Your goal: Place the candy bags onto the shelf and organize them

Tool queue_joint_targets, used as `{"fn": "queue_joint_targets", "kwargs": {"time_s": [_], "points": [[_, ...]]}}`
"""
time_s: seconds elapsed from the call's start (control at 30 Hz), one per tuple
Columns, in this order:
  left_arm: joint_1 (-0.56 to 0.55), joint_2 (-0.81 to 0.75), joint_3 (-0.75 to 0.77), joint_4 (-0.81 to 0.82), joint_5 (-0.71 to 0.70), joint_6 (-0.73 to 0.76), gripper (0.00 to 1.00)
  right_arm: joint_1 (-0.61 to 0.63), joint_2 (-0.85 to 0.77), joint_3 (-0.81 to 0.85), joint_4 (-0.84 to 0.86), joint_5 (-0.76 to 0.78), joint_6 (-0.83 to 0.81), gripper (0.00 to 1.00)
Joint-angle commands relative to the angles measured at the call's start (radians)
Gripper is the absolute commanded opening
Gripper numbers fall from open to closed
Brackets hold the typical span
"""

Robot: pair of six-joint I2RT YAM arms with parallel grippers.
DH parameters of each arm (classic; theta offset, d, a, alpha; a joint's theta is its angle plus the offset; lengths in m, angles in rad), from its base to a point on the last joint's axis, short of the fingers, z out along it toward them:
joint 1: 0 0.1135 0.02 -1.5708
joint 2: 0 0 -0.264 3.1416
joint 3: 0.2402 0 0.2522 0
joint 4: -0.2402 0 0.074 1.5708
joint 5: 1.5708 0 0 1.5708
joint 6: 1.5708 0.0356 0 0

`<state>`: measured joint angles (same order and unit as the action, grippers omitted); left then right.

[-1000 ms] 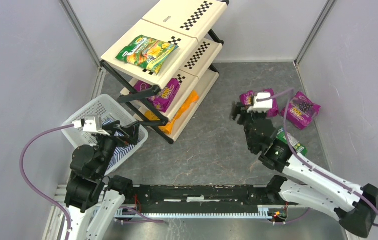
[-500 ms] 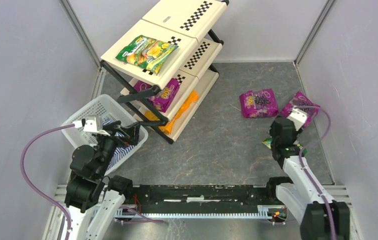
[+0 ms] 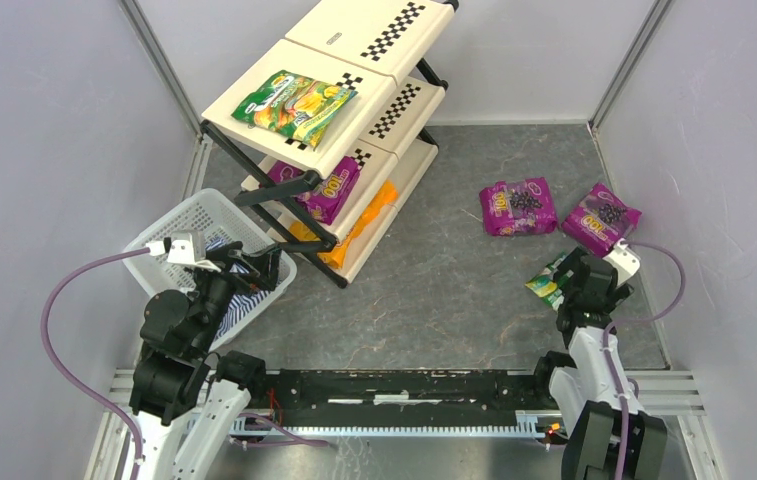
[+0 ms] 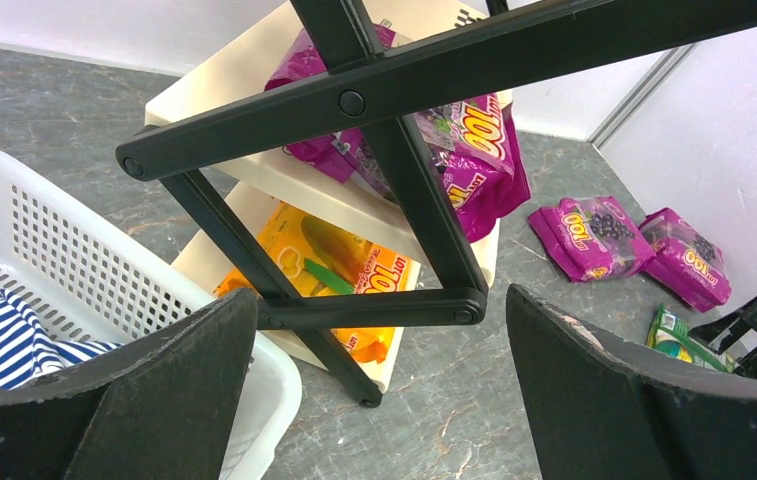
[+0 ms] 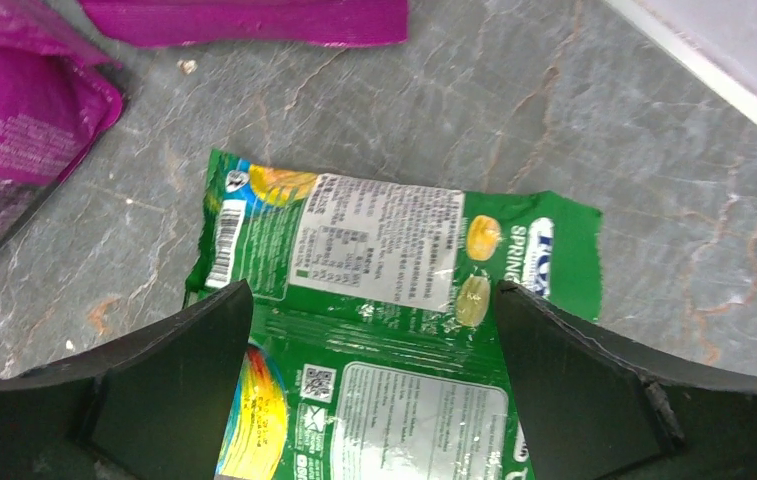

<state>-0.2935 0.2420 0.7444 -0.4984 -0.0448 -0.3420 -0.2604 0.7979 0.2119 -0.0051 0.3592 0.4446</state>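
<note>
The shelf (image 3: 334, 90) stands at the back left, with a green candy bag (image 3: 294, 103) on its top tier, a purple one (image 3: 329, 190) on the middle tier and an orange one (image 3: 359, 230) on the lowest. On the floor at the right lie two purple bags (image 3: 519, 207) (image 3: 601, 218) and a green bag (image 3: 551, 280). My right gripper (image 3: 576, 272) hovers open directly over that green bag (image 5: 384, 240), one finger on each side, neither touching it. My left gripper (image 3: 254, 265) is open and empty by the shelf's black frame (image 4: 394, 190).
A white mesh basket (image 3: 179, 225) holding a blue-white striped cloth (image 4: 4, 335) sits under the left arm, touching the shelf's near corner. Grey walls close in on both sides; the right wall is near the right gripper.
The right arm swung from over the left purple bag to the right and towards the front, and now sits above the green bag with wider jaws. The left arm has not moved.
</note>
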Motion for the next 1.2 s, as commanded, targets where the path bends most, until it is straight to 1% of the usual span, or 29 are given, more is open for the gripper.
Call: {"fn": "queue_joint_targets", "kwargs": {"time_s": [0.0, 0.1, 0.23, 0.33, 0.43, 0.53, 0.6, 0.73, 0.8, 0.87, 1.0, 1.13, 1.17], "points": [[0.005, 0.002, -0.008, 0.040, 0.017, 0.060, 1.00, -0.004, 0.027, -0.011, 0.068, -0.103, -0.014, 0.98], [0.005, 0.003, -0.008, 0.041, 0.019, 0.061, 1.00, -0.005, 0.062, -0.020, 0.085, -0.189, -0.006, 0.98], [0.005, 0.003, -0.008, 0.042, 0.020, 0.059, 1.00, 0.002, 0.065, -0.040, 0.099, -0.297, 0.014, 0.97], [0.005, 0.006, -0.007, 0.043, 0.020, 0.059, 1.00, 0.046, 0.050, -0.063, 0.101, -0.335, 0.037, 0.95], [0.005, 0.010, -0.007, 0.044, 0.022, 0.060, 1.00, 0.147, 0.029, -0.091, 0.098, -0.337, 0.085, 0.94], [0.005, 0.017, -0.008, 0.044, 0.022, 0.060, 1.00, 0.293, 0.020, -0.120, 0.115, -0.321, 0.169, 0.94], [0.005, 0.022, -0.007, 0.043, 0.023, 0.058, 1.00, 0.393, 0.022, -0.136, 0.160, -0.309, 0.233, 0.92], [0.005, 0.033, -0.006, 0.042, 0.022, 0.058, 1.00, 0.560, 0.071, -0.088, 0.213, -0.270, 0.303, 0.92], [0.005, 0.035, -0.007, 0.042, 0.021, 0.058, 1.00, 0.630, 0.111, -0.040, 0.231, -0.258, 0.285, 0.92], [0.005, 0.035, -0.006, 0.041, 0.018, 0.058, 1.00, 0.660, 0.156, 0.029, 0.221, -0.268, 0.239, 0.92], [0.005, 0.032, -0.005, 0.034, 0.004, 0.058, 1.00, 0.662, 0.177, 0.100, 0.147, -0.284, 0.145, 0.94], [0.005, 0.026, -0.005, 0.034, -0.001, 0.058, 1.00, 0.650, 0.119, 0.134, 0.041, -0.232, 0.044, 0.98], [0.005, 0.026, -0.005, 0.035, 0.000, 0.058, 1.00, 0.631, 0.105, 0.134, 0.029, -0.252, 0.022, 0.98]]}}
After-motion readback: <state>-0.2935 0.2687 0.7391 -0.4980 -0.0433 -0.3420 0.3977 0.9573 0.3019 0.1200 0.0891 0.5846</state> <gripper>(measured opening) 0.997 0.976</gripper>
